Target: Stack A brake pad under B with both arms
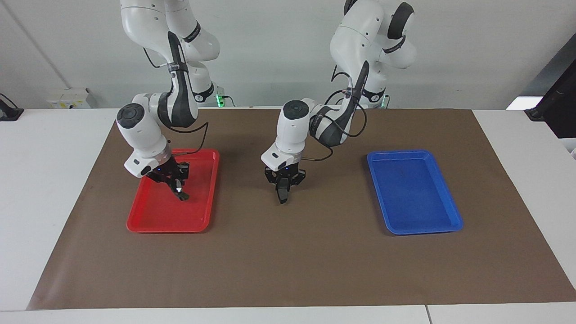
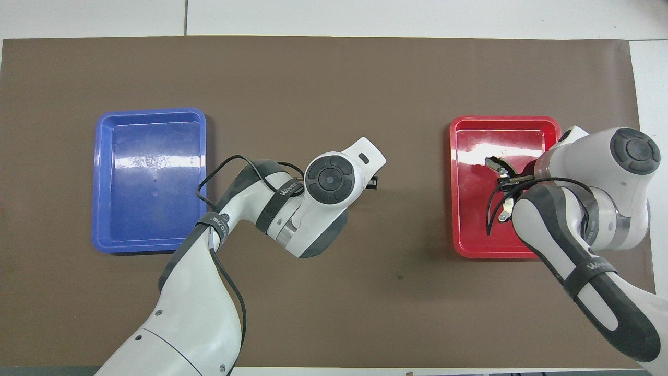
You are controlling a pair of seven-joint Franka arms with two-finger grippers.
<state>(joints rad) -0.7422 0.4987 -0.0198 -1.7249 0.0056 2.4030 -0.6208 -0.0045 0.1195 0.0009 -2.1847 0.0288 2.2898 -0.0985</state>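
The A brake pad [image 1: 281, 198], short and all dark, hangs from my left gripper [image 1: 283, 186], which is shut on it just above the middle of the brown mat. In the overhead view that gripper and pad are almost entirely hidden under the left arm's wrist [image 2: 330, 179]. B [image 1: 182, 196], the slim dark crescent with a shiny spot, is held low over the red tray [image 1: 153, 220] by my right gripper [image 1: 177, 185], shut on it. From above, one end of B [image 2: 494, 164] pokes out past the right gripper [image 2: 509, 179].
The red tray [image 2: 469, 235] lies toward the right arm's end of the table and a blue tray [image 1: 418, 198] toward the left arm's end. Both rest on a brown mat [image 1: 288, 261] that covers most of the white table.
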